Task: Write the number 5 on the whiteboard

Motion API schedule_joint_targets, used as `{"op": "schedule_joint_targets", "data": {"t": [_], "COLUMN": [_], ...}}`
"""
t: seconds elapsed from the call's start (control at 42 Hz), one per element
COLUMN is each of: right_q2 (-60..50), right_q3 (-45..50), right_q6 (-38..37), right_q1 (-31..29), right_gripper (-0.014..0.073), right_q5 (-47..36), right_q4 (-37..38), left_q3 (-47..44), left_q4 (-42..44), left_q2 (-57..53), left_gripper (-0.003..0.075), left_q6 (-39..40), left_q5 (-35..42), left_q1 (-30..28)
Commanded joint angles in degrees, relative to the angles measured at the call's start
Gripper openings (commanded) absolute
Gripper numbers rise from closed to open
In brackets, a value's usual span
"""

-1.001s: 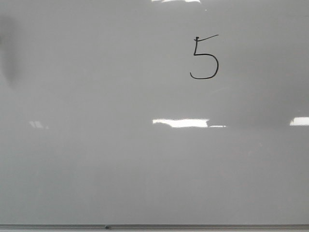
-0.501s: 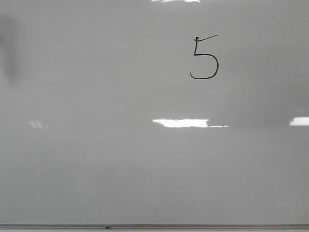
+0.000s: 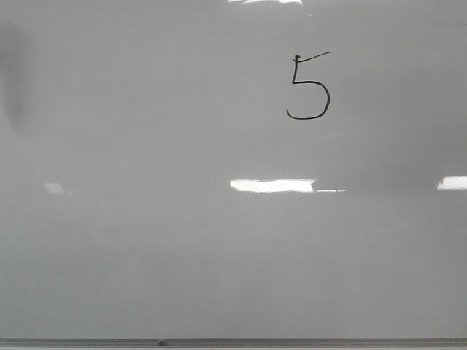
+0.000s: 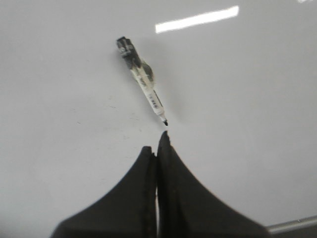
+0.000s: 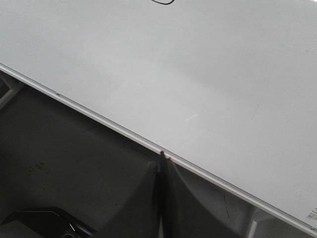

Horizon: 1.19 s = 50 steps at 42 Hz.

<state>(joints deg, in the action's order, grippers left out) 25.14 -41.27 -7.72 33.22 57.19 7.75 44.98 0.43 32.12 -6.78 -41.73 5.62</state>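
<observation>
A marker is seen lying on the whiteboard, tip just ahead of the left claw, which is pinched closed on nothing. The 5 sits upper right of centre. The right claw, also closed and empty, is parked by the board's lower edge, well away from the 5.

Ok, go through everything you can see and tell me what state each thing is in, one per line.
number 5: fully drawn in black line, upper right part of the board.
whiteboard: otherwise unmarked, glossy with light reflections.
marker: lying on the board, uncapped, tip toward the left gripper, not held.
left gripper: jaws shut, empty.
right gripper: jaws shut, empty, at the board's lower edge.
</observation>
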Motion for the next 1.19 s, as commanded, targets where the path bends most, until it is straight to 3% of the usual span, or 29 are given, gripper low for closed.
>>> {"op": "schedule_joint_targets", "data": {"t": [0.0, 0.143, 0.572, 0.787, 1.168], "right_q2": [0.29, 0.29, 0.29, 0.29, 0.23], "right_q3": [-1.24, -1.24, -1.24, -1.24, -1.24], "right_q6": [0.31, 0.31, 0.31, 0.31, 0.31], "right_q1": [-0.33, -0.33, -0.33, -0.33, -0.33], "right_gripper": [-0.0069, -0.0069, -0.0069, -0.0069, -0.0069], "right_q5": [-3.55, -3.55, -3.55, -3.55, -3.56], "right_q4": [0.63, 0.63, 0.63, 0.63, 0.63], "left_q3": [-4.39, -16.12, -39.26, -45.65, -45.61], "left_q4": [0.32, 0.32, -2.6, -5.1, -5.1], "left_q2": [-3.97, -12.05, -29.78, -33.5, -33.26], "left_gripper": [-0.002, -0.002, -0.002, -0.002, -0.002], "left_q6": [0.14, 0.14, 0.14, 0.14, 0.14], "left_q5": [11.26, 23.58, 38.83, 44.69, 44.68], "left_q1": [-1.71, -2.76, -7.4, -7.92, -7.92]}}
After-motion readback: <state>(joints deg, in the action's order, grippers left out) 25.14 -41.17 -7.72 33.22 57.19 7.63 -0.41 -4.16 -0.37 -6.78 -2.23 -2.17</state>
